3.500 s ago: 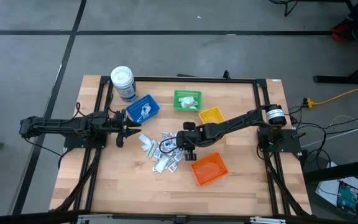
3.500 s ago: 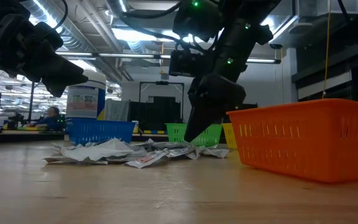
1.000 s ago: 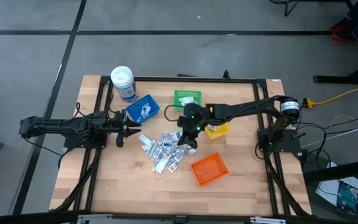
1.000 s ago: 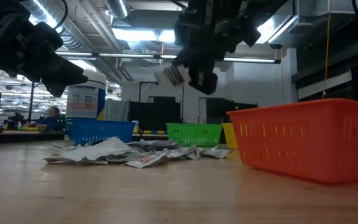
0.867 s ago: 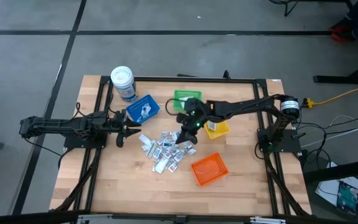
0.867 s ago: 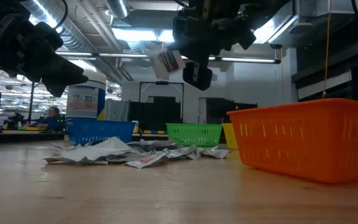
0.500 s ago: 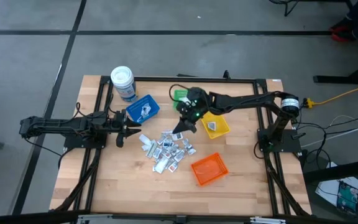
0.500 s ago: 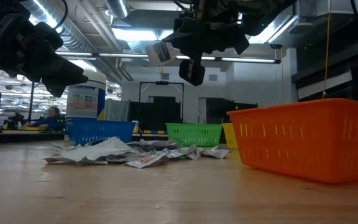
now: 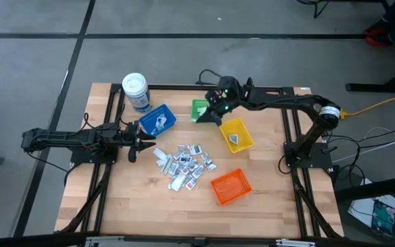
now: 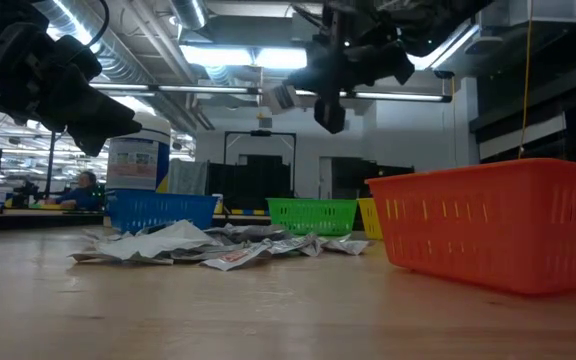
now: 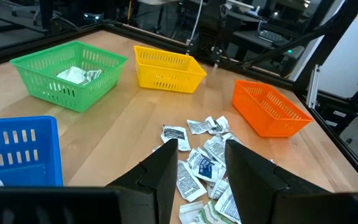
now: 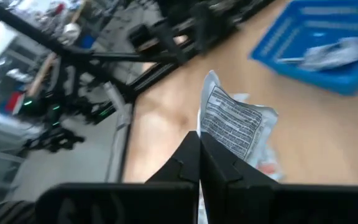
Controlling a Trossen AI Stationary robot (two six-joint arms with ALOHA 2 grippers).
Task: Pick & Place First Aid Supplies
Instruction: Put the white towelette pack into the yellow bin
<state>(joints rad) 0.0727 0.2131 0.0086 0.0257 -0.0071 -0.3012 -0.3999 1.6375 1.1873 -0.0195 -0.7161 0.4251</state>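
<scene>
The first aid supplies are small white and silvery packets, most lying in a loose pile (image 9: 184, 165) mid-table, seen also in the left wrist view (image 11: 204, 162). My right gripper (image 9: 203, 116) is high over the green bin (image 9: 199, 106) at the far side, shut on one white printed packet (image 12: 235, 124), which shows in the low view (image 10: 282, 97) well above the table. My left gripper (image 9: 145, 144) waits at the table's left, open, its fingers (image 11: 166, 165) pointing at the pile. My right gripper pinches the packet between its two shut fingers (image 12: 194, 155) at one edge (image 12: 207, 140). The rest of the packet sticks out past the fingertips. It is lifted clear, in the air over the green bin.
A blue bin (image 9: 158, 120) with packets stands left of the green one, and a white-lidded jar (image 9: 136, 90) at the far left. A yellow bin (image 9: 235, 134) holds a packet. An orange bin (image 9: 230, 185) stands near right of the pile.
My right gripper has swung from above the pile's right side toward the table's far edge and risen a good deal, turning as it went. It has shut on the packet, which now hangs over the green bin. The yellow bin has come out from under the arm.
</scene>
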